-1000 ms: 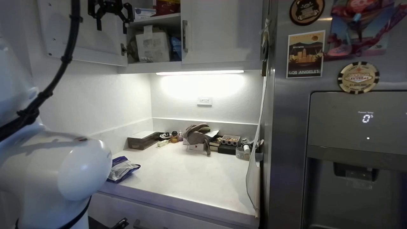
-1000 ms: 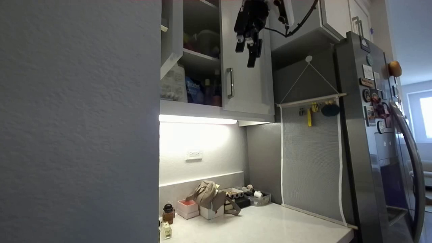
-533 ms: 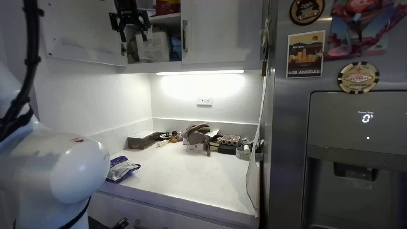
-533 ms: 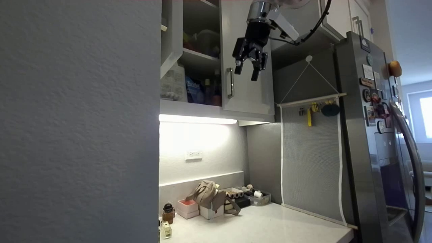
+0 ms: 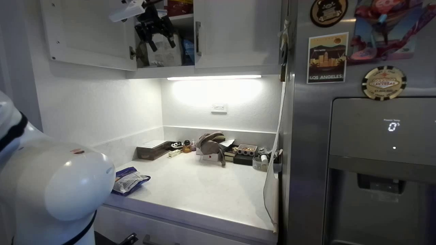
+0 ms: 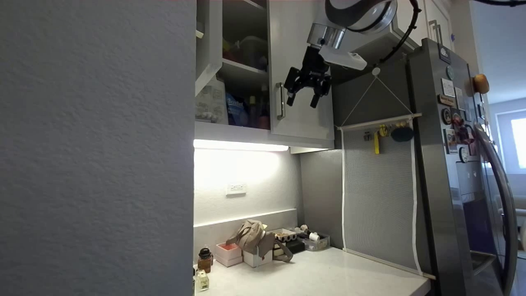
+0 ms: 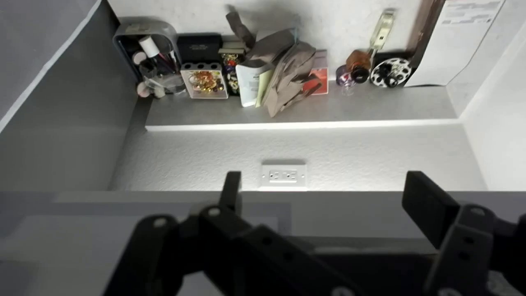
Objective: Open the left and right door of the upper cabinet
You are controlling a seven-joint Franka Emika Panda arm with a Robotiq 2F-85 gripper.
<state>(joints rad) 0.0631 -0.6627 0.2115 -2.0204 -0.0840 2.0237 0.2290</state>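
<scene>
While my gripper [image 6: 303,101] hangs before the cupboard [image 5: 163,72]: its fingers are spread wide, tips down, plain air between them.
Right door [image 6: 310,121]: closed, and directly behind my gripper in an exterior view.
Handle [image 6: 280,100]: just left of my fingers there, and apart from them.
Left door [image 5: 90,37]: swung wide, inner face showing, over to the left of my fingers in an exterior view.
Purple bag [image 5: 131,180]: I catch it in an exterior view, lying by the front edge of the counter [image 5: 201,190]; in an exterior view a near wall [image 6: 98,148] covers that stretch.
Mesh hanging [image 6: 380,193]: face-on for me in an exterior view, yellow strap [image 6: 376,142] up near its top; nearly edge-on in an exterior view.
Outlet [image 7: 283,175]: on the wall in all three views, and from the wrist it sits between my fingers, nearer one of them.
Cupboard shelves: red packet [image 5: 179,7] on the upper one, pale parcel [image 5: 167,56] and blue bag [image 5: 188,52] side by side below.
Grey bin [image 7: 160,28]: white-capped tube [image 7: 148,46] in a jumble of small bits I can't sort out.
Polka-dot box [image 7: 207,68]: amber and gold trinkets [image 7: 205,81] piled inside.
</scene>
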